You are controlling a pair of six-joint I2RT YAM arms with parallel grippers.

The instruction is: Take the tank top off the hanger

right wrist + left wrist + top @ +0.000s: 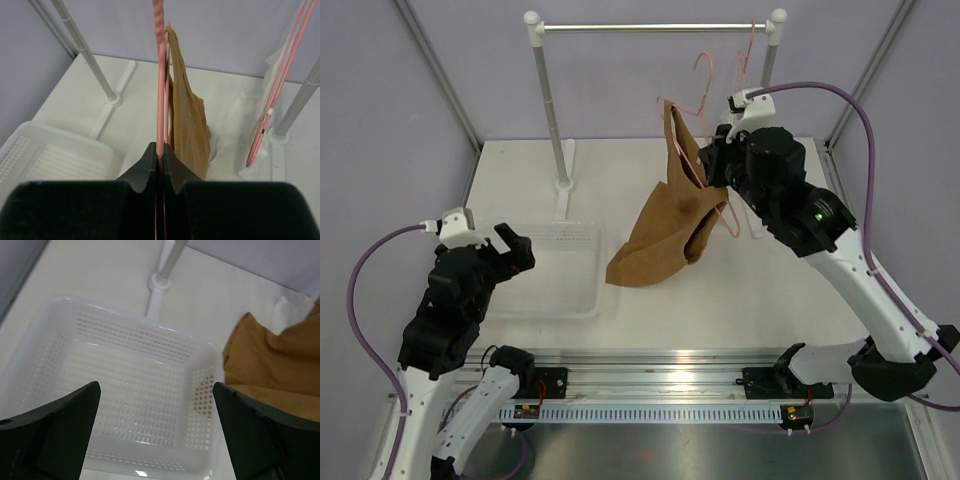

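Observation:
My right gripper (pixel 708 168) is shut on the pink wire hanger (pixel 711 75) and holds it up in front of the rack. In the right wrist view the fingertips (pixel 160 150) pinch the hanger wire (pixel 161 75). The tan-brown tank top (pixel 665 220) hangs from the hanger by a strap, and its lower end rests crumpled on the table. It also shows in the right wrist view (pixel 187 120) and the left wrist view (pixel 280 365). My left gripper (pixel 515 248) is open and empty above the white basket, left of the tank top; its jaws stand wide apart (pixel 156 415).
A white perforated basket (pixel 582 300) sits at the front left, under my left gripper (pixel 150 335). A rack with a horizontal bar (pixel 650 27) stands at the back. A second pink hanger (pixel 748 45) hangs at its right end, with white cloth (pixel 235 125) by the right post.

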